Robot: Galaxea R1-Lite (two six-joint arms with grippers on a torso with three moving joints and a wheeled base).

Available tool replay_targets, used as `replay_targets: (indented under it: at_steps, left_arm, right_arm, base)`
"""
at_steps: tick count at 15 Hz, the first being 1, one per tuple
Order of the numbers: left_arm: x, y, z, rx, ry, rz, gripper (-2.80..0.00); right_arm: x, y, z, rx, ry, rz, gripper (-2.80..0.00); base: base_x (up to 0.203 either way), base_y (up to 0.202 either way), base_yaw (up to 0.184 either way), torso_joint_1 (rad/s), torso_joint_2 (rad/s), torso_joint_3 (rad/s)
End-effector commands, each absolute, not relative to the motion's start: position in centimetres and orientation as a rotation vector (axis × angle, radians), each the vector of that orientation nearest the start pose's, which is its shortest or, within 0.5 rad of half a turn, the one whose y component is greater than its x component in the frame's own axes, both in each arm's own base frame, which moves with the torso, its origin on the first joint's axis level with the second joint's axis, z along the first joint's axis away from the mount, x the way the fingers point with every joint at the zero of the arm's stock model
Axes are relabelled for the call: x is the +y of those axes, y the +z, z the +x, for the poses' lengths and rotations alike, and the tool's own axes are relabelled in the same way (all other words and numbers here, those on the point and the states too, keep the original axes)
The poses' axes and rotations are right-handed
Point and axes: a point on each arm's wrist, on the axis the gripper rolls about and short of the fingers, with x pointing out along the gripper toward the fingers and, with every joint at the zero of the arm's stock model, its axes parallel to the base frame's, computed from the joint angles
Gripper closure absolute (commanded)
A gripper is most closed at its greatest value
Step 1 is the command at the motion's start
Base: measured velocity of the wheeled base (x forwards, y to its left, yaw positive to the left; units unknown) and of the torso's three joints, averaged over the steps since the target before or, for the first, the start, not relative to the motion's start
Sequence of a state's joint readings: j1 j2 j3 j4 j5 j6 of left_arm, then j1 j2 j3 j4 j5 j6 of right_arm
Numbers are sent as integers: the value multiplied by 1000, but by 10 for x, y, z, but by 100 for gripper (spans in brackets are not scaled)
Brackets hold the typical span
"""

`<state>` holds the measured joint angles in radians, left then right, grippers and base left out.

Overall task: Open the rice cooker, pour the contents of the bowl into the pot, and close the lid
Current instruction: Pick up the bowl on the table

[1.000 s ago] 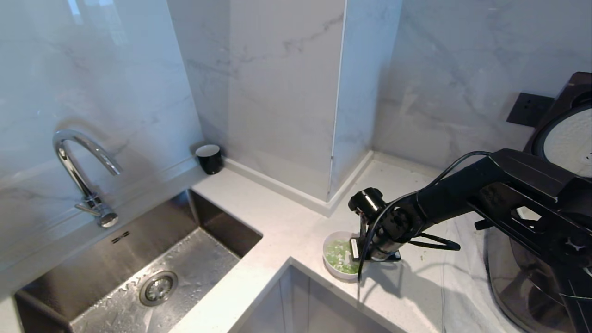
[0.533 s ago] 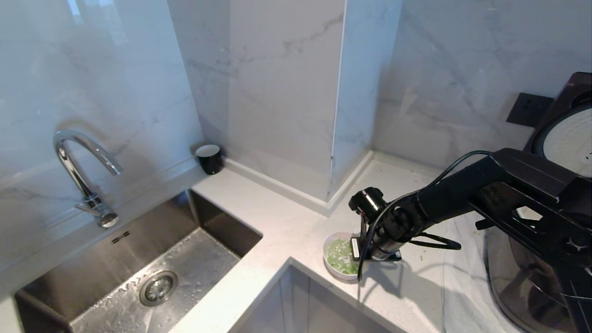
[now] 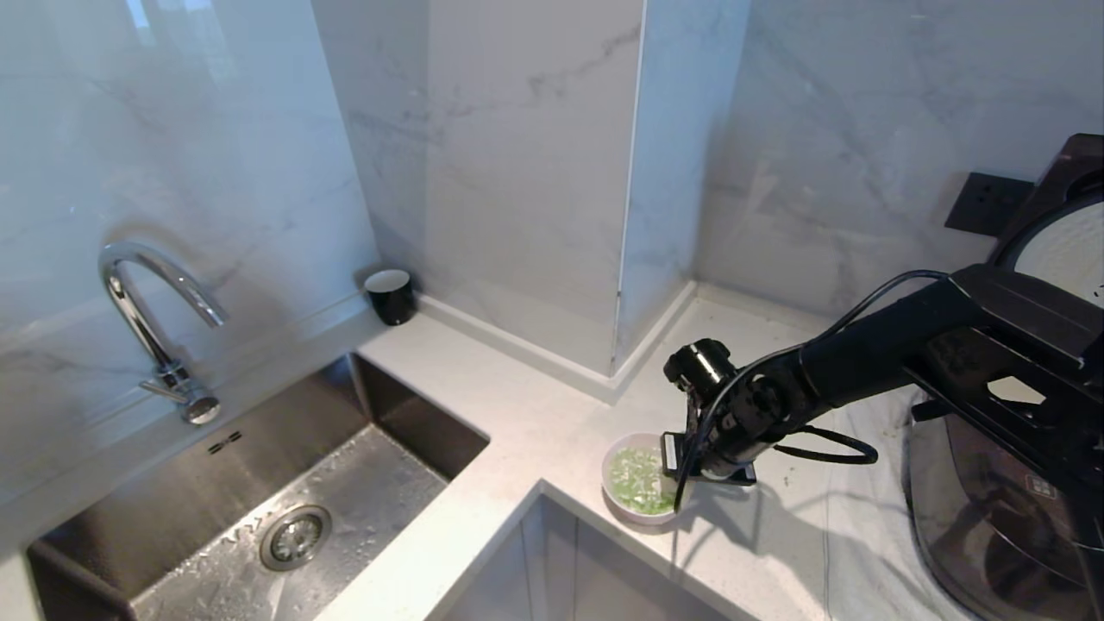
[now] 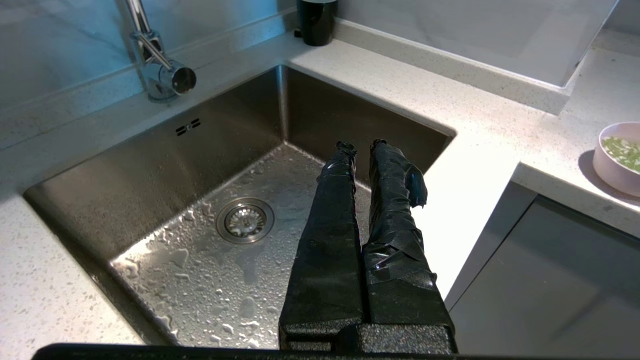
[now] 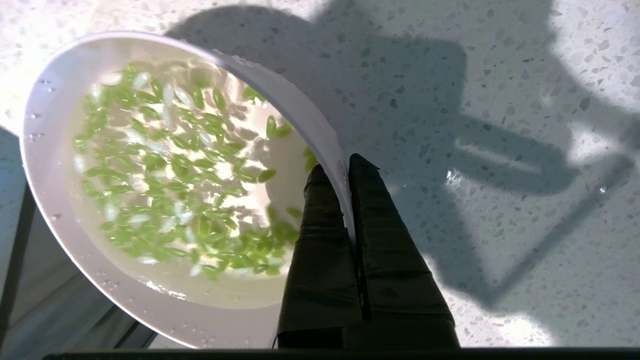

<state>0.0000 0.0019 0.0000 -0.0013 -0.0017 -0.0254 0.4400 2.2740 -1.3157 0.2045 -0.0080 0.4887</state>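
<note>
right claw (image 5: pixel 345 172) still clamps bowl (image 5: pixel 150 310) rim | arm raised slightly

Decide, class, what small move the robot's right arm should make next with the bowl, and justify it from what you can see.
Probably lift the bowl straight up, kept level. The right gripper is shut on its rim, one finger inside and one outside, the green bits sit in liquid, and the bowl is near the counter edge. The cooker's lid already stands open, so pouring follows.

Matte black right arm (image 3: pixel 871 362) trailing a looped black cable (image 3: pixel 828 442); gripper fingers (image 5: pixel 390 260) wrapped in black tape.
</note>
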Motion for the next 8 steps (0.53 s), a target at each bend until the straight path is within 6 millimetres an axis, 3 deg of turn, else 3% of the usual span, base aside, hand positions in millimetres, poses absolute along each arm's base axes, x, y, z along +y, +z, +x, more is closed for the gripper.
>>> replay_targets:
  at_steps: [1, 5, 8]
  left_arm:
    - [0, 75, -22, 3, -1, -26, 0]
    - [0, 75, -22, 3, -1, -26, 0]
    - [0, 75, -22, 3, -1, -25, 0]
  right_arm:
    - [169, 47, 357, 1172, 102, 189, 0]
    - [166, 49, 357, 1188, 107, 249, 0]
    - [164, 68, 351, 1158, 129, 273, 0]
  base:
    - [0, 0, 0, 0, 0, 0]
    - [0, 0, 0, 0, 0, 0]
    - [0, 0, 0, 0, 0, 0]
